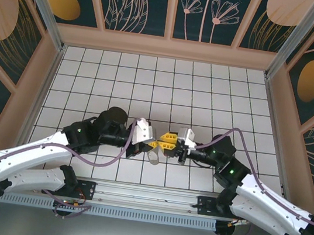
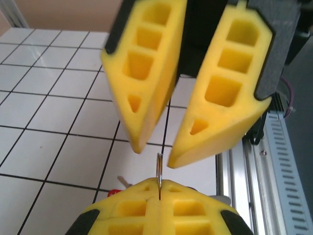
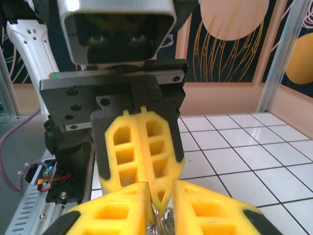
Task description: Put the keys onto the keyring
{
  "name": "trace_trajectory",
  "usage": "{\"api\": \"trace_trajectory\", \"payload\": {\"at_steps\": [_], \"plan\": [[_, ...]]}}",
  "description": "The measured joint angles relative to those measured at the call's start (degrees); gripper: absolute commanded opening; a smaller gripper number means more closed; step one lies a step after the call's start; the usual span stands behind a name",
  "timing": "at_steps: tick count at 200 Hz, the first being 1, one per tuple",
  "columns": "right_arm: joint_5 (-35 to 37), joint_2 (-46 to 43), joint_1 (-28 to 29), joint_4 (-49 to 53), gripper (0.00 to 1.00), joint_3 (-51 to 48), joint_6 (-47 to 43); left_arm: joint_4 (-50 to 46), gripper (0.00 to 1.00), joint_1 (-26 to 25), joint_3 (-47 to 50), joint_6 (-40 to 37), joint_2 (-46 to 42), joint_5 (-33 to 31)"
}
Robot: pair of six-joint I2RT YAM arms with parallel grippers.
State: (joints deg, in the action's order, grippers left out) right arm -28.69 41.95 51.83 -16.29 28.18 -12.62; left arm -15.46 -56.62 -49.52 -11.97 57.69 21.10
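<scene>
**Silver wire clamped edge-on between closed yellow pads**

Silver and very thin, the keyring [image 2: 159, 169] is seen edge-on from the left wrist camera as a narrow upright strip. It rises out of the seam where the pads of the left gripper [image 2: 159, 203] are pressed together on it. From the right wrist camera the same piece is shown differently, as small grey wire loops [image 3: 161, 221] hanging just under the closed left fingertips.

The right gripper [image 2: 157, 154] is held with its fingers parted. In the left wrist view its two yellow tips are placed just above the ring's top edge, one to each side, and no contact can be made out. In the right wrist view the loops lie in the gap between those parted fingers.

A small red key head [image 2: 113, 193] is caught in the left wrist view alone, low beside the left pads and mostly hidden by them.

From the top camera, the two grippers are seen meeting tip to tip over the white tiled floor [image 1: 167, 89], midway between the two arms. The ring is too small to be made out there.
</scene>
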Motion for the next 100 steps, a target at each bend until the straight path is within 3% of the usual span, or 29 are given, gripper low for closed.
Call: {"api": "trace_trajectory", "payload": {"at_steps": [55,100], "plan": [[1.6,1.73,0.61,12.26,0.28,2.93,-5.7,-6.58,0.0,0.0,-2.6,-4.15,2.16,-0.81],[1.68,3.23,0.79,16.09,0.27,3.08,-7.02,-8.02,0.0,0.0,-2.69,-5.11,2.82,-0.79]]}}
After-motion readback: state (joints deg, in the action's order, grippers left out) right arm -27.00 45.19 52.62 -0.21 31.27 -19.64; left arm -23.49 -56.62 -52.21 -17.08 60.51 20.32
